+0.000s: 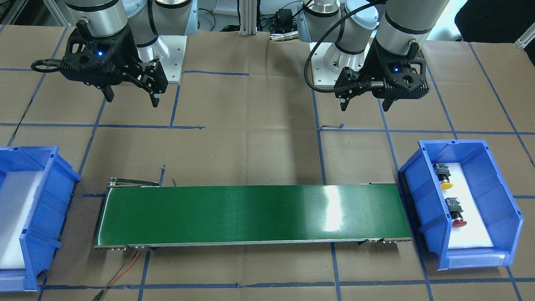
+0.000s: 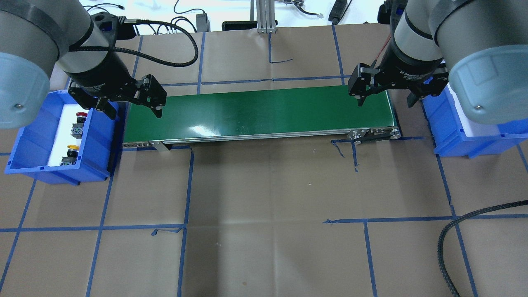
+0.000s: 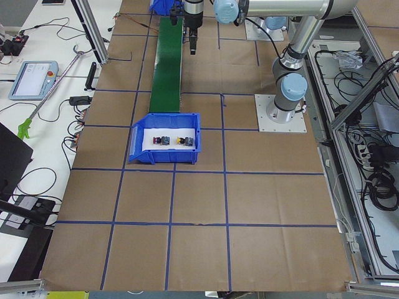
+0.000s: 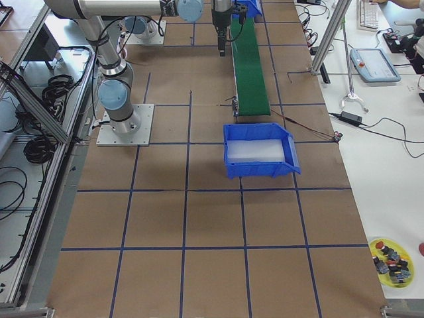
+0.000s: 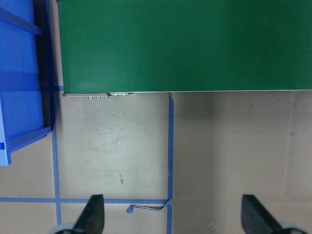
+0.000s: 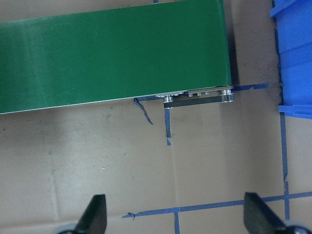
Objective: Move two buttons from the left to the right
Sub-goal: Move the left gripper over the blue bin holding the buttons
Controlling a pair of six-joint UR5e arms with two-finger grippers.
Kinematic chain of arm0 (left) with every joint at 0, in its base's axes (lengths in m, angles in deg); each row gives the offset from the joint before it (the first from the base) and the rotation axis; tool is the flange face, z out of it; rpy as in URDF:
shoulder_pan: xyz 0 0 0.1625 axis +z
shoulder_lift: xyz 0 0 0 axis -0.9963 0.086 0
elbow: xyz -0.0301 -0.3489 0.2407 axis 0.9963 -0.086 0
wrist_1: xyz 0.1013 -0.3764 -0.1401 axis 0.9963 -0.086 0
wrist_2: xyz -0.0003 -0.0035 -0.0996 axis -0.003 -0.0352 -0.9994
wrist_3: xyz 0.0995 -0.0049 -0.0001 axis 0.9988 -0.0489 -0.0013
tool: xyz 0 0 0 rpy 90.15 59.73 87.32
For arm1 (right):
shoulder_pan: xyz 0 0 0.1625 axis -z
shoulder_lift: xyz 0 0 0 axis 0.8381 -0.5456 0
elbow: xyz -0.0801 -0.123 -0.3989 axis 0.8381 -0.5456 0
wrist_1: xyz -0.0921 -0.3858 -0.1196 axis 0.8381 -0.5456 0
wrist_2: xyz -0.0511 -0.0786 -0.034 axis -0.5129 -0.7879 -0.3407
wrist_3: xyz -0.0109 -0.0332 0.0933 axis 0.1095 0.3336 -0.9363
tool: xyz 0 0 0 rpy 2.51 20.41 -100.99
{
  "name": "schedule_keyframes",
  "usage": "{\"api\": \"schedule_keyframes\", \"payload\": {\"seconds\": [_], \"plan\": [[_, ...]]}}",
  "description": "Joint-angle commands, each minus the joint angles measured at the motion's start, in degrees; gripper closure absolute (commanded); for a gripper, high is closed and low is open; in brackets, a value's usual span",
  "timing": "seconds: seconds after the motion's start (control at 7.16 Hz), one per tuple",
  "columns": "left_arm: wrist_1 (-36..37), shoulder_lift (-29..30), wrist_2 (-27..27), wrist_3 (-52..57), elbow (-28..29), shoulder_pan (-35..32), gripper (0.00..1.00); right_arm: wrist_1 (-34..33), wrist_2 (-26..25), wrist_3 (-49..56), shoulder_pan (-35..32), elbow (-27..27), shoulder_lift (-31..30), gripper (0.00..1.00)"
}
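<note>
While clear of red button [image 1: 456, 214] and yellow button [image 1: 444, 175], left fingers [image 1: 343, 103] and right fingers [image 1: 155, 98] wide apart, empty

Left gripper [image 1: 365, 106] and right gripper [image 1: 133, 101] hover, fingers [image 1: 343, 102] spread wide

A belt [image 2: 264, 109] runs across the table [image 2: 264, 206], the left bin [image 2: 24, 144] just off its left end, the right bin [image 2: 453, 138] just off its right. In the left bin, the nearer button [image 2: 69, 154] lies just before the farther button [image 2: 79, 122].
</note>
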Motion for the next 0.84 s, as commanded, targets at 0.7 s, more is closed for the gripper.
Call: {"api": "schedule_keyframes", "payload": {"seconds": [0.7], "plan": [[0.0,-0.2,0.0,0.0,-0.8,-0.1,0.0,0.0,0.0,0.0,0.0,0.0,0.0,0.0]]}}
